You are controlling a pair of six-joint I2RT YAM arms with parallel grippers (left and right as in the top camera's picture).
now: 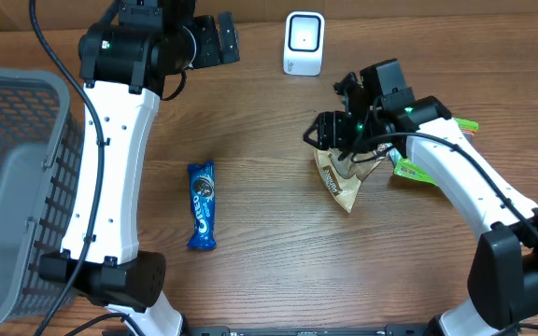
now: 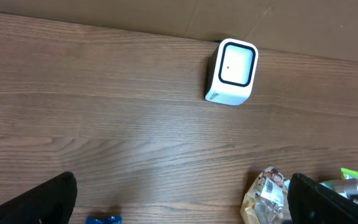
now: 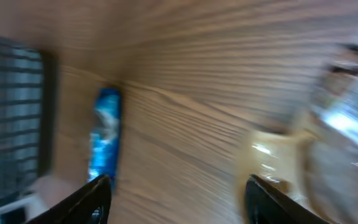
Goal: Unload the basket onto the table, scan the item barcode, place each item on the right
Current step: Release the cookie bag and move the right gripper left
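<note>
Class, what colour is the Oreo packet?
The Oreo packet is blue with white lettering; best seen overhead.

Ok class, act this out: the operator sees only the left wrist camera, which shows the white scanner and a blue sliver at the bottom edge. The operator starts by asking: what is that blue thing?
Observer: An Oreo packet, lying flat on the table between the two arms.
Operator: And where is the right gripper?
Observer: The right gripper hangs open over a tan snack pouch. I cannot tell whether it touches the pouch.
Operator: Anything off to the left of my view?
Observer: A grey mesh basket at the table's left edge.
</note>
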